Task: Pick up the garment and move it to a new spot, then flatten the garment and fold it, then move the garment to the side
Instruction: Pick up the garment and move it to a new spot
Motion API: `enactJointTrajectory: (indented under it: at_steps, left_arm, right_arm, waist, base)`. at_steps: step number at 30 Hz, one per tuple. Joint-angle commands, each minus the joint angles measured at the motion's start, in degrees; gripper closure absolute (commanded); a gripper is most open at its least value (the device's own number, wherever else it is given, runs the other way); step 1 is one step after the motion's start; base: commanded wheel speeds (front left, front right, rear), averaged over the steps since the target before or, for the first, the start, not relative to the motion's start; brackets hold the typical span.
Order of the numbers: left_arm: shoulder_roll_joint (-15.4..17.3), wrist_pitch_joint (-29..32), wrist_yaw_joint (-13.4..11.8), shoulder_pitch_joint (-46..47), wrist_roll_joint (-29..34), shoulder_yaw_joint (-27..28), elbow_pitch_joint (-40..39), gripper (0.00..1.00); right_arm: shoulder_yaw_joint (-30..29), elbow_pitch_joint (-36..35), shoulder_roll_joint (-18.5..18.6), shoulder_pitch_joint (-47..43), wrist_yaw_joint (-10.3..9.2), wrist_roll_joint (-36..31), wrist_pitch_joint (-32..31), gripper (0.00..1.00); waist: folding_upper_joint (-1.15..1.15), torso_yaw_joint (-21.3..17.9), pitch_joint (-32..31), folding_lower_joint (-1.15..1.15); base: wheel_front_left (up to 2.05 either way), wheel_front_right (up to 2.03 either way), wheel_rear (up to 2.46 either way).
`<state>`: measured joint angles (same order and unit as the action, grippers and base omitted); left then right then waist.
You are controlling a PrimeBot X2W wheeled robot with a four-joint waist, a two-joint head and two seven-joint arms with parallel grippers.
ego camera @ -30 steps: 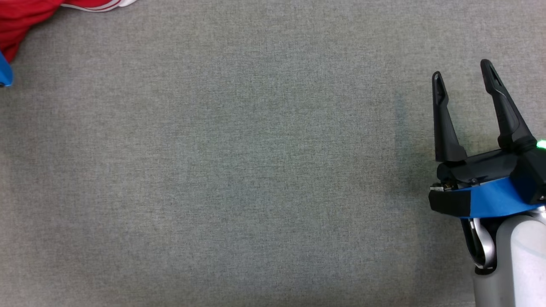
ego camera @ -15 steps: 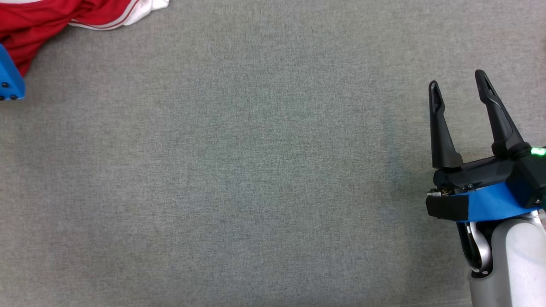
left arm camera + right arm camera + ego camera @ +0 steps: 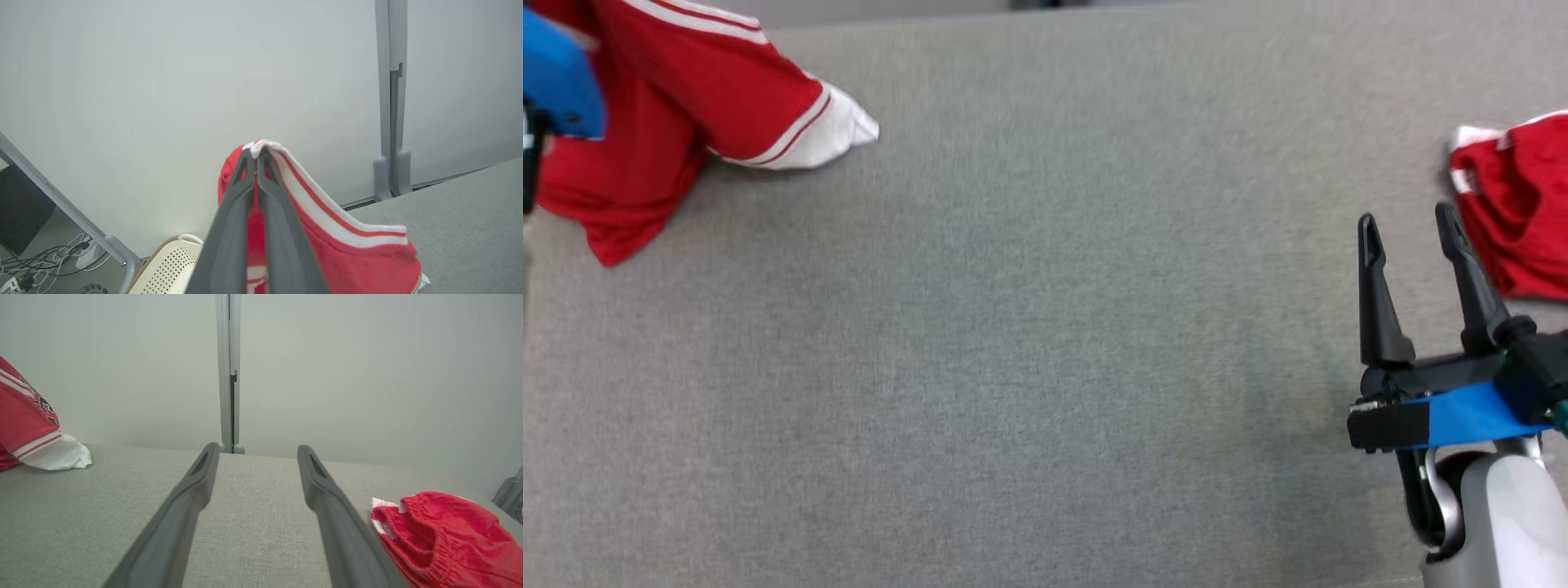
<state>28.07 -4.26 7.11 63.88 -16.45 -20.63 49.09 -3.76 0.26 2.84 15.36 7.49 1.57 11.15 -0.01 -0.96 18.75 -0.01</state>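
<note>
Left fingers (image 3: 235, 212) are pinched together on the white-trimmed edge of the red garment (image 3: 347, 253). It hangs from them at the far left of the grey desk (image 3: 1013, 327), with its white cuff (image 3: 837, 135) resting on the surface. Right fingers (image 3: 1376, 310) stand spread and empty above the desk, just beside a crumpled red piece with an elastic band (image 3: 1515, 212). Dark print on the garment's body is too small to read. Since a second ago the head camera has tilted up, bringing more of the garment and the crumpled red piece into frame.
</note>
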Motion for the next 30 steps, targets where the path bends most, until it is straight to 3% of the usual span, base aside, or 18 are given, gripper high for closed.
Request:
enactJointTrajectory:
  at_steps: [1,9,17,24,30]
  left_arm:
    - [-1.2,-0.7,0.4,1.5,0.3,-2.0,-1.8,1.0]
    - [-5.9,-1.3,0.3,3.7,-5.5,-14.1,-11.7,1.0]
    - [-9.5,-2.0,0.3,7.4,-15.9,-16.2,-20.1,1.0]
    - [-8.4,-0.7,0.3,4.7,-20.9,-14.7,-19.1,1.0]
    - [-6.0,-1.0,-0.7,-2.2,-21.8,-15.0,-11.5,1.0]
  right_arm:
    - [-0.3,0.9,0.1,-1.4,0.01,0.7,0.6,0.0]
    - [-1.7,3.9,0.1,-4.4,0.01,2.3,1.7,0.0]
    - [-1.0,5.1,0.1,-5.3,0.01,4.0,2.2,0.0]
    - [-1.1,5.8,0.1,-4.7,0.01,4.9,2.8,0.0]
    - [-0.4,6.0,0.1,-2.8,0.01,5.6,3.3,0.0]
  waist:
    - [0.01,-2.8,-4.3,0.01]
    - [0.01,-5.5,-11.3,0.01]
    - [0.01,-8.0,-12.8,0.01]
    - [0.01,-10.0,-9.8,0.01]
    - [0.01,-11.3,-4.7,0.01]
  base:
    - [0.0,0.0,0.0]
    - [0.0,0.0,0.0]
    - [0.0,0.0,0.0]
    - [0.0,0.0,0.0]
    - [0.0,0.0,0.0]
